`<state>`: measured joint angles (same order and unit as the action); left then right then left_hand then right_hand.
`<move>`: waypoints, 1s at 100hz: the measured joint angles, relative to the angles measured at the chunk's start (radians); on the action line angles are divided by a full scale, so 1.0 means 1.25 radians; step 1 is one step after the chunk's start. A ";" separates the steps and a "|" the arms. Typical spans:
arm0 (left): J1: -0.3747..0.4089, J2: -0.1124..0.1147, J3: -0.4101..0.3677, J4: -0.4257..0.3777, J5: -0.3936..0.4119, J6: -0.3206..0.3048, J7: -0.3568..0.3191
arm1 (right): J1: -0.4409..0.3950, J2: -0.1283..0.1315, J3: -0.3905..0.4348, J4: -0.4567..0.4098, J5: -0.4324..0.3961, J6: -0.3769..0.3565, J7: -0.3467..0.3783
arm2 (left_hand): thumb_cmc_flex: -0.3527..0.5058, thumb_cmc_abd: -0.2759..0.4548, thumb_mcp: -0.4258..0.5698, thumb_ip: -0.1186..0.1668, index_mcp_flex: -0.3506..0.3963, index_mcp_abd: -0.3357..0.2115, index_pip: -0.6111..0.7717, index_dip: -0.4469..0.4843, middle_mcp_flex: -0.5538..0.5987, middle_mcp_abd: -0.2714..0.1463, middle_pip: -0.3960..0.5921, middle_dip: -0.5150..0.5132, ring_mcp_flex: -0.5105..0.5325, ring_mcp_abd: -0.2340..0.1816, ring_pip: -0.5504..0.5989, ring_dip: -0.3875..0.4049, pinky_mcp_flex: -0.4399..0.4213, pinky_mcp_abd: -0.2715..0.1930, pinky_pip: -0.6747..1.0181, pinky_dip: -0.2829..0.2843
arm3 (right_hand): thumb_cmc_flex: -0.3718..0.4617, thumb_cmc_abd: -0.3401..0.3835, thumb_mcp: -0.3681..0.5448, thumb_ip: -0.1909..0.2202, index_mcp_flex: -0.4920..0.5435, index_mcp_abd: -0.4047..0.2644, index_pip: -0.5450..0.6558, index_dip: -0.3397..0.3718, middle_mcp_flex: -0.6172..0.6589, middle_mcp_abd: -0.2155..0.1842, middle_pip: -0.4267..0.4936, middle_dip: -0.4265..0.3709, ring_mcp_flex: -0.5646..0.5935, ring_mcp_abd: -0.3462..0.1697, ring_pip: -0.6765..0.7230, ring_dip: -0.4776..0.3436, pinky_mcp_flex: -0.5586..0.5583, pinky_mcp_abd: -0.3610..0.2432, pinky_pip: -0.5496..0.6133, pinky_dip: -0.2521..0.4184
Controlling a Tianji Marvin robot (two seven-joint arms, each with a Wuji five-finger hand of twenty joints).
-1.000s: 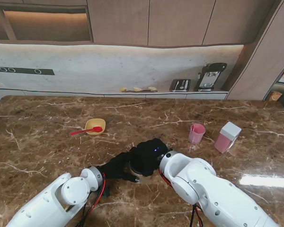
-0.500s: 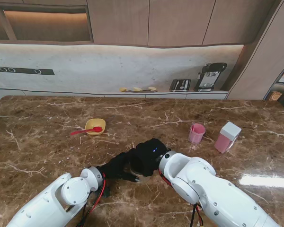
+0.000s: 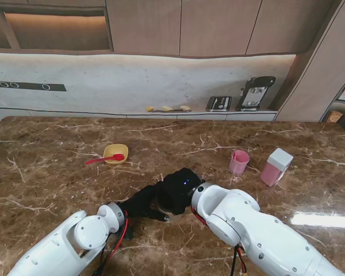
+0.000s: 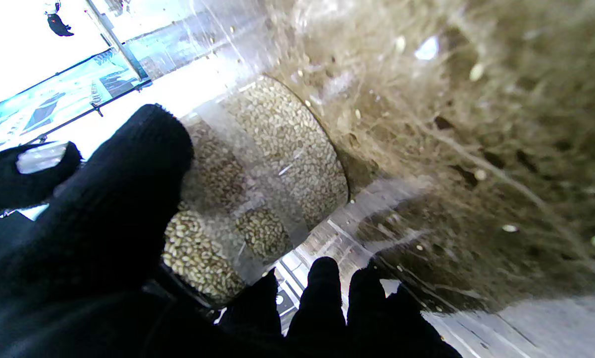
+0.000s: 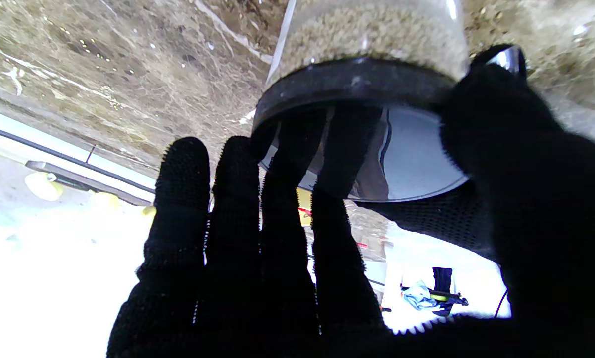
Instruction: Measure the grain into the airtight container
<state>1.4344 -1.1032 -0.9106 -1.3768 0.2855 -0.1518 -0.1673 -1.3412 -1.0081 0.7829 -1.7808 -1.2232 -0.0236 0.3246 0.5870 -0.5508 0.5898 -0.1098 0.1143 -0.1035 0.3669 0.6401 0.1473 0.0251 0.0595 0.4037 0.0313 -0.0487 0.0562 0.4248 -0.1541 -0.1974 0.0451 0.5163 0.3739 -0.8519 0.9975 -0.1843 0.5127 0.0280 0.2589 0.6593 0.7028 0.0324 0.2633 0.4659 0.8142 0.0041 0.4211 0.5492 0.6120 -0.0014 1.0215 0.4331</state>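
A clear airtight jar (image 4: pixel 277 149) filled with grain stands on the marble table (image 3: pixel 57 190) in front of me, mostly hidden in the stand view by both black-gloved hands. My left hand (image 3: pixel 139 204) wraps the jar's wall, thumb (image 4: pixel 113 209) on one side and fingertips (image 4: pixel 327 293) on the other. My right hand (image 3: pixel 178 187) sits on top, its thumb (image 5: pixel 496 129) and fingers (image 5: pixel 287 164) closed round the black lid (image 5: pixel 352 82). Grain (image 5: pixel 372 30) shows through the glass under the lid.
A yellow bowl (image 3: pixel 115 153) with a red spoon (image 3: pixel 102 159) lies farther away to the left. A pink cup (image 3: pixel 238 162) and a pink canister with a white lid (image 3: pixel 276 167) stand to the right. Loose grains (image 4: pixel 509 228) dot the table near the jar.
My right forearm and hand have edged slightly to the left over the jar. The left hand and the jar have stayed put.
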 measured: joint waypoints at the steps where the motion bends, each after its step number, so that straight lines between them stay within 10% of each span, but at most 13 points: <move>1: 0.000 0.000 0.000 0.000 0.000 0.000 0.000 | 0.000 0.000 0.000 0.000 0.000 0.001 -0.001 | 0.000 0.000 0.000 0.000 0.000 0.000 0.000 0.000 0.000 0.000 0.000 0.000 0.000 0.000 0.000 0.000 0.000 0.000 0.000 0.000 | 0.000 0.000 0.000 0.000 0.000 0.000 0.001 0.000 0.000 0.000 0.000 0.000 0.000 0.000 0.000 0.000 0.003 0.000 0.000 0.000; 25: 0.000 0.000 -0.001 0.001 0.002 -0.002 -0.002 | -0.003 0.000 -0.009 0.010 -0.019 0.020 -0.028 | 0.000 0.000 0.001 0.001 -0.002 0.000 0.000 0.000 0.000 0.000 0.000 0.000 0.000 -0.004 0.000 0.000 0.000 -0.005 0.000 0.004 | -0.052 0.030 -0.022 0.005 0.000 -0.007 0.016 0.004 0.015 -0.005 0.010 0.000 0.048 0.000 0.050 0.000 0.064 -0.006 0.037 0.009; 45: 0.001 0.001 -0.002 0.001 0.003 0.000 -0.002 | 0.001 0.000 -0.022 0.022 -0.029 0.027 -0.047 | -0.003 0.000 0.001 0.001 -0.002 0.007 0.000 0.000 0.000 0.000 0.000 0.000 0.000 -0.020 0.000 0.000 0.000 -0.018 0.000 0.004 | -0.139 0.266 -0.244 0.057 -0.025 -0.007 0.033 0.018 0.014 -0.020 0.025 0.000 0.080 -0.008 0.144 0.006 0.091 -0.008 0.104 0.010; 72: 0.001 0.001 -0.002 0.001 0.004 -0.001 -0.003 | -0.023 -0.001 -0.012 0.021 -0.102 0.021 -0.059 | -0.003 0.000 0.001 0.001 -0.002 0.010 0.004 0.000 0.000 -0.001 0.000 0.000 0.000 -0.021 0.000 0.000 0.000 -0.019 0.000 0.004 | -0.364 0.417 -0.232 0.075 -0.149 -0.023 -0.095 -0.052 -0.145 -0.057 -0.041 -0.050 -0.027 -0.040 0.015 -0.036 -0.015 -0.017 0.039 0.010; 90: 0.001 0.001 -0.002 0.001 0.004 -0.002 -0.002 | -0.064 -0.004 0.030 -0.010 -0.119 0.020 -0.078 | -0.003 0.000 0.000 0.001 -0.002 0.009 0.008 0.000 0.000 -0.001 0.000 0.000 0.000 -0.021 0.000 0.000 0.000 -0.019 0.000 0.004 | -0.367 0.435 -0.233 0.075 -0.182 -0.024 -0.120 -0.034 -0.209 -0.058 -0.081 -0.062 -0.170 -0.001 -0.160 -0.117 -0.138 0.014 -0.111 0.010; 100: 0.001 0.001 -0.002 0.002 0.004 -0.002 -0.001 | -0.079 -0.006 0.059 -0.038 -0.114 0.003 -0.065 | -0.003 0.000 0.000 0.001 -0.002 0.009 0.008 0.000 0.000 -0.001 0.000 0.000 0.000 -0.021 0.000 0.000 0.000 -0.019 0.000 0.004 | -0.247 0.325 -0.232 0.075 -0.181 -0.023 -0.122 -0.032 -0.222 -0.054 -0.089 -0.069 -0.209 0.007 -0.190 -0.137 -0.177 0.019 -0.172 0.010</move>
<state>1.4361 -1.1025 -0.9130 -1.3749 0.2908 -0.1542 -0.1688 -1.4404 -1.0153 0.8564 -1.8277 -1.3660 -0.0194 0.2429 0.5831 -0.5505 0.5901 -0.1085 0.1113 -0.0926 0.3771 0.6395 0.1473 0.0234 0.0595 0.4038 0.0316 -0.0750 0.0566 0.4248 -0.1541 -0.2214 0.0449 0.5217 0.0648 -0.4455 0.7070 -0.0908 0.2862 -0.0004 0.1069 0.6190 0.4253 -0.0352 0.1522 0.3797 0.5534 0.0124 0.1839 0.3774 0.3910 0.0223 0.8062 0.4451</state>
